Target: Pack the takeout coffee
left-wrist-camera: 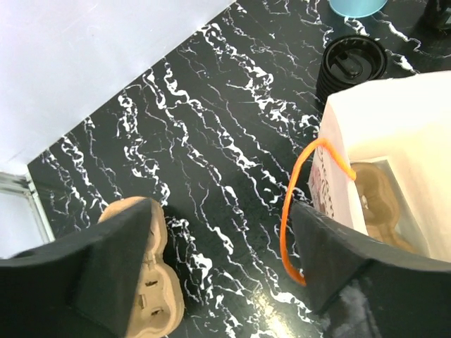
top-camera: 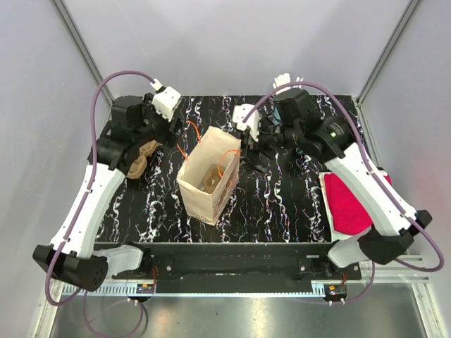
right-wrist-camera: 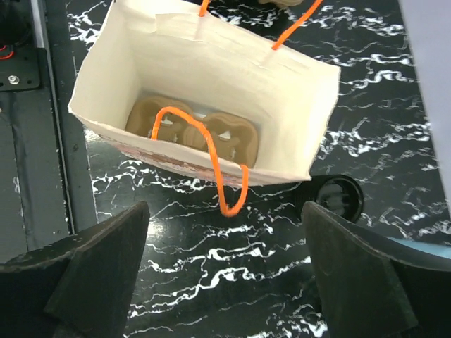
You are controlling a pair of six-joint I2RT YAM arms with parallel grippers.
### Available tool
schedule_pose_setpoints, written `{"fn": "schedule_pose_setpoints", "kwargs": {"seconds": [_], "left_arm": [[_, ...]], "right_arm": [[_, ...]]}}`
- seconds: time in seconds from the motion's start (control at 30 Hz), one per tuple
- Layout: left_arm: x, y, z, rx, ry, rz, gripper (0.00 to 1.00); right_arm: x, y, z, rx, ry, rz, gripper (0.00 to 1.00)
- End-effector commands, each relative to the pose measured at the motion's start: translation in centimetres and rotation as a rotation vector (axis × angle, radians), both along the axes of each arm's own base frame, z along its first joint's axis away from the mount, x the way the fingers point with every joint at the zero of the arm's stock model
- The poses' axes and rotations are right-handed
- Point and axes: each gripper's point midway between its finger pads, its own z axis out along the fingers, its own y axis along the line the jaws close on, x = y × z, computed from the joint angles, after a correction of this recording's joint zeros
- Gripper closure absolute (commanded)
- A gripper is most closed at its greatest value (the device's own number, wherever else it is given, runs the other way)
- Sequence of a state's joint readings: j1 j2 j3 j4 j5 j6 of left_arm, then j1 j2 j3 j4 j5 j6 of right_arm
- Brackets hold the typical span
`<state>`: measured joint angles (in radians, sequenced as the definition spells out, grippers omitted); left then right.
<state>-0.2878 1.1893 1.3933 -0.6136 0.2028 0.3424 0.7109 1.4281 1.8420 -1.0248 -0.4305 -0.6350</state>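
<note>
Crisply boxy paper bag [top-camera: 204,193], pulp carrier [right-wrist-camera: 232,137] inside

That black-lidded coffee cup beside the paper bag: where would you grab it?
The cup stands upright and its flat lid offers nothing to pinch, so probably take the round wall just under the lid, jaws either side. Come from the side away from the bag, which stands close by.
</note>
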Motion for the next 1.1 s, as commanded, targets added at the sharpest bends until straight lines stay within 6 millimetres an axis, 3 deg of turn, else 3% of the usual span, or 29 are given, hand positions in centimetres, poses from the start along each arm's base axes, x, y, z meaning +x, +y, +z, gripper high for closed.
{"fn": "schedule_pose_setpoints", "kwargs": {"seconds": [0.0,0.03,0.1,0.13,0.17,0.23,0.3,0.37,0.57,0.7,0.83,0.97,1.03,1.07], "left_arm": [[0.5,-0.9,2.5,-0.037,-0.045,-0.036,0.26],[0.6,-1.0,2.3,-0.036,-0.037,-0.04,0.38],[0.7,-1.1,2.6,-0.037,-0.042,-0.044,0.51],[0.8,-1.2,2.6,-0.039,-0.042,-0.05,0.59],[0.8,-1.3,2.8,-0.042,-0.044,-0.054,0.73],[0.9,-1.5,3.6,-0.05,-0.057,-0.061,0.83],[1.0,-1.6,4.9,-0.059,-0.079,-0.063,0.95],[1.3,-1.7,5.6,-0.068,-0.085,-0.065,1.0],[0.9,-2.3,9.4,-0.113,-0.149,-0.09,1.0],[0.3,-2.1,11.5,-0.12,-0.199,-0.089,1.0],[0.2,-1.8,12.3,-0.113,-0.225,-0.082,1.0],[0.7,-1.7,12.0,-0.096,-0.226,-0.074,1.0],[1.1,-1.7,11.1,-0.081,-0.216,-0.073,0.99],[1.4,-1.8,9.9,-0.072,-0.199,-0.075,0.94]], "right_arm": [[0.2,2.0,0.7,0.058,0.033,0.049,0.1],[0.3,2.1,0.7,0.061,0.038,0.05,0.12],[0.2,2.5,0.9,0.072,0.045,0.056,0.28],[0.2,2.6,0.8,0.074,0.052,0.059,0.4],[0.2,2.7,1.4,0.087,0.048,0.064,0.63],[0.3,3.0,1.7,0.099,0.058,0.059,0.82],[0.4,3.3,2.9,0.129,0.056,0.051,0.94],[0.3,3.4,4.6,0.164,0.04,0.048,0.97],[0.0,3.7,8.3,0.25,0.025,0.038,1.0],[0.2,3.9,8.2,0.249,0.031,0.036,1.0],[0.4,4.1,6.9,0.231,0.054,0.04,1.0],[0.7,4.4,5.8,0.216,0.071,0.037,1.0],[0.8,4.6,4.9,0.204,0.089,0.036,1.0],[0.9,4.7,4.5,0.2,0.096,0.038,0.94]]}}
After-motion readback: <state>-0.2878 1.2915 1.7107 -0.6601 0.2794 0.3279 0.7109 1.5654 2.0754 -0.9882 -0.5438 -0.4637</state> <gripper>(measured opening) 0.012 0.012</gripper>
